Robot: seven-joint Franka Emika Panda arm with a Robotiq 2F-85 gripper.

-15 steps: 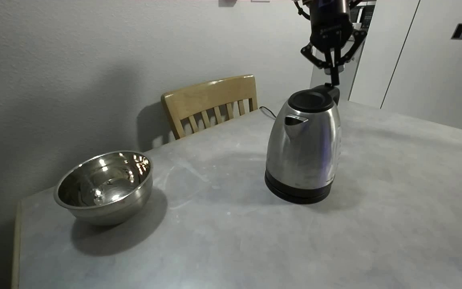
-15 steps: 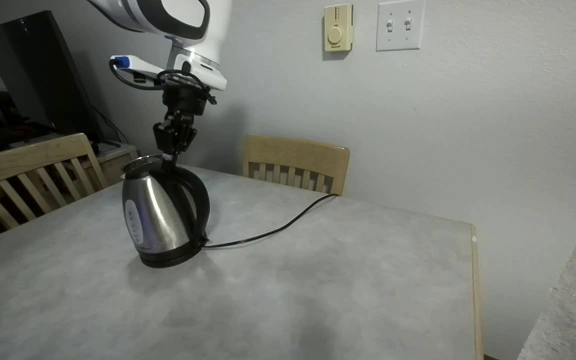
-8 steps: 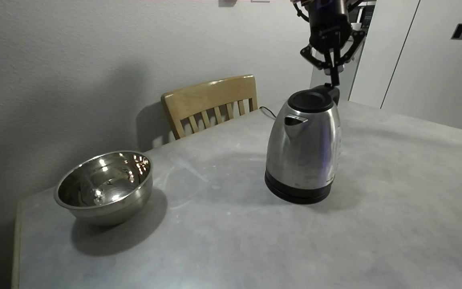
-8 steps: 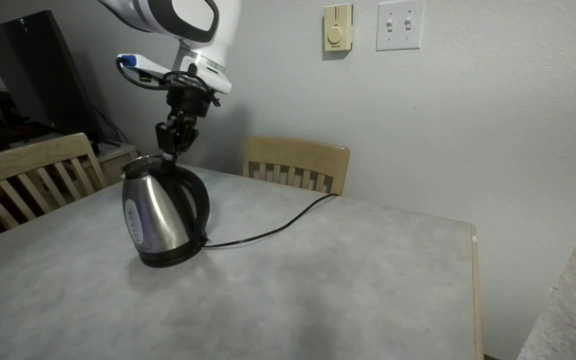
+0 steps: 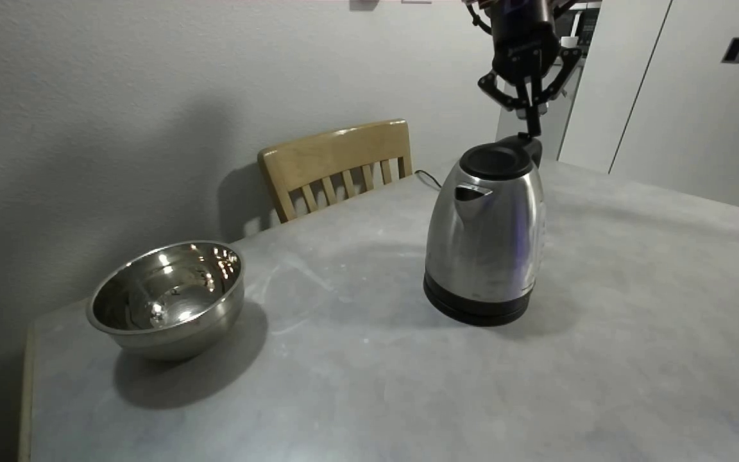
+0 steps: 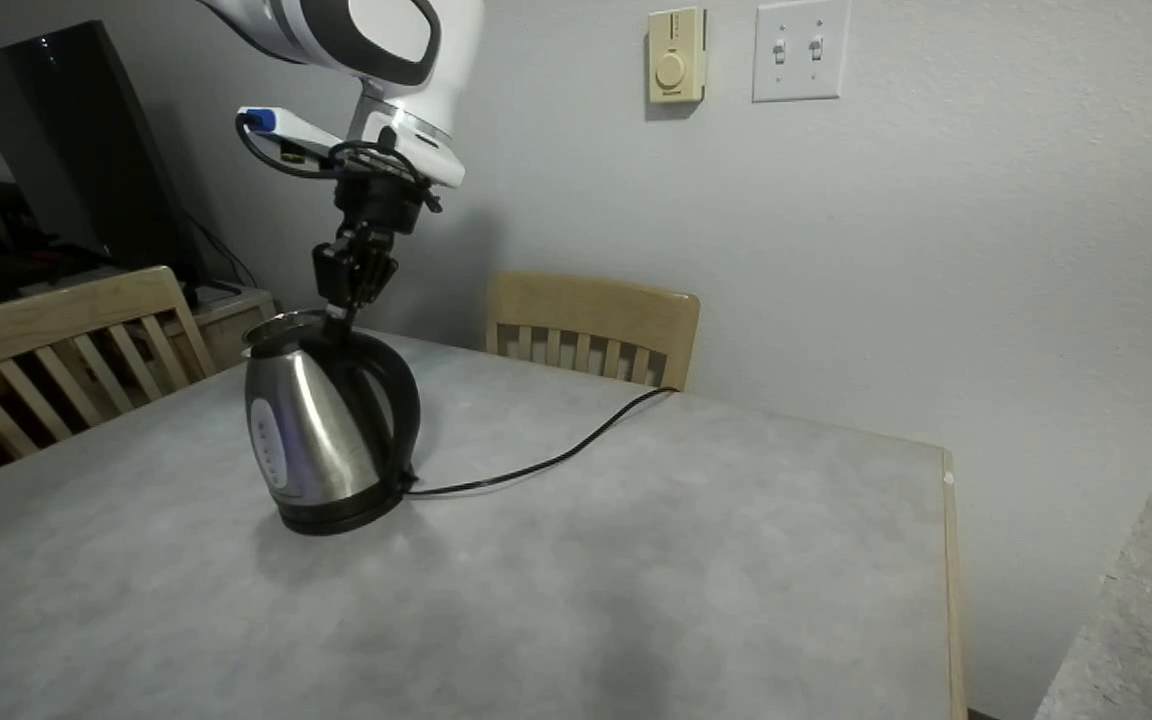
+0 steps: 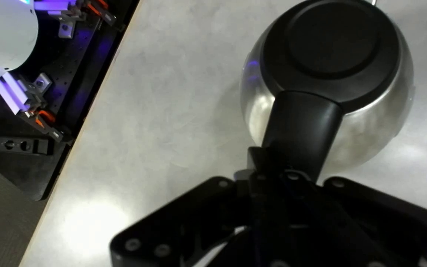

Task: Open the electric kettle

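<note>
The electric kettle stands upright on the table, a brushed steel jug in both exterior views (image 5: 488, 250) (image 6: 321, 430). Its black round lid (image 5: 496, 160) is down flat; it also shows from above in the wrist view (image 7: 330, 44). The black handle (image 6: 401, 390) joins the top behind the lid. My gripper (image 5: 534, 131) points down with its fingers together, at the top of the handle behind the lid. In the wrist view the gripper (image 7: 267, 155) covers part of the handle top (image 7: 302, 126). Nothing shows between the fingers. Whether the tips touch the handle is unclear.
A wide shiny steel bowl (image 5: 167, 301) stands on the grey table (image 5: 344, 385). A black cord (image 6: 546, 465) runs from the kettle base across the table. Wooden chairs (image 5: 337, 157) (image 6: 66, 350) stand at the table's edges, with a wall behind.
The arm and wrist have shifted slightly, a little left in one exterior picture and right in the opposite one. The fingers stay together at the handle top. The kettle and lid show no clear change.
</note>
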